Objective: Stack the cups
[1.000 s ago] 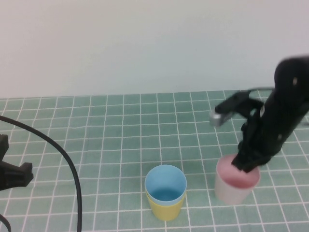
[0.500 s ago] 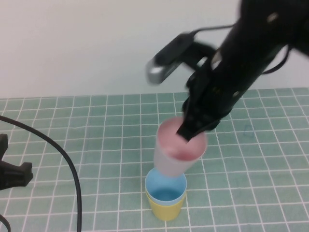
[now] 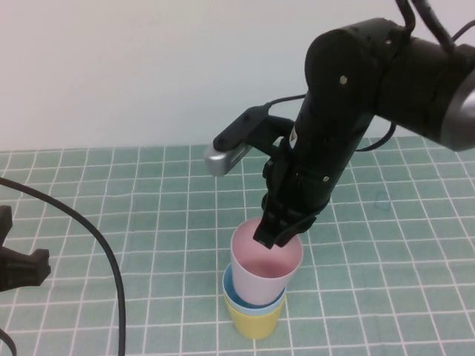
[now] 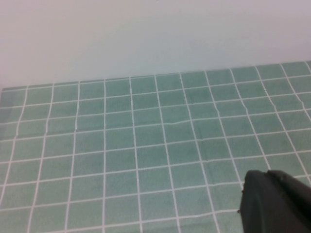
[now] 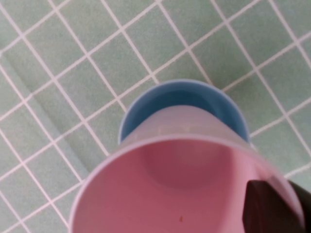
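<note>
Nearest us we see the yellow cup (image 3: 254, 323) with the light blue cup (image 3: 231, 294) nested inside, the pink cup (image 3: 261, 271) sitting partway down in it, its rim pinched by the right gripper (image 3: 276, 233) just above, while the left gripper (image 3: 21, 268) sits far off to that stack's left, fingers unreadable.

Right gripper (image 3: 276, 236) pinching pink cup (image 3: 265, 268) rim, lowered into blue cup (image 3: 236, 297), yellow cup (image 3: 254, 322)

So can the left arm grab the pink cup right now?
Probably not. The left gripper sits at the table's far left edge, and the right gripper already pinches the pink cup over the blue cup.
</note>
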